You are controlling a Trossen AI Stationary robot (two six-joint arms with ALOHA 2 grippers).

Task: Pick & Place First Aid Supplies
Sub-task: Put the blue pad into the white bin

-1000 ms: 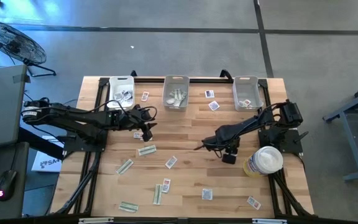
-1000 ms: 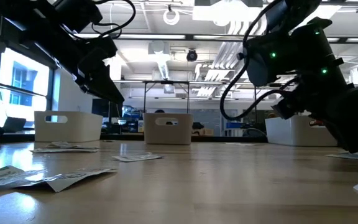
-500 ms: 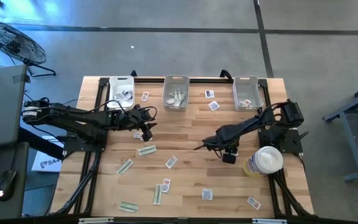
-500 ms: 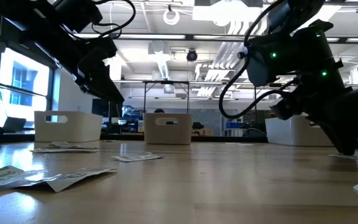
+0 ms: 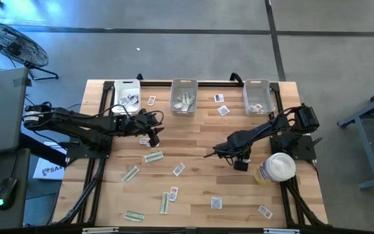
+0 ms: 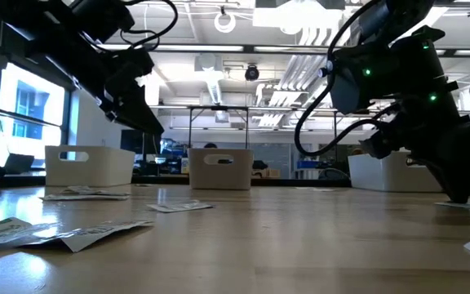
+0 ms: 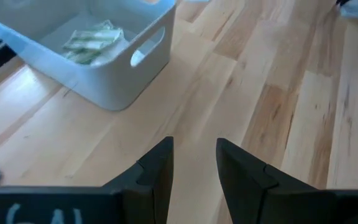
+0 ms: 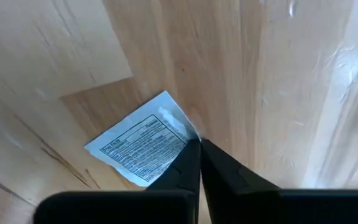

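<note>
My right gripper (image 8: 197,155) is clenched on the corner of a white packet (image 8: 138,149), at center right of the high view. I judge it light, limp and thin, so an edge pinch suits. Only my right wrist view shows that grip. My left gripper (image 7: 194,163), fingers parted and empty, hovers near the middle bin (image 7: 114,68).

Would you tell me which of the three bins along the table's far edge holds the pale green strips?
The middle bin: green strips lie in it, while the left bin and right bin hold only white packets.
</note>
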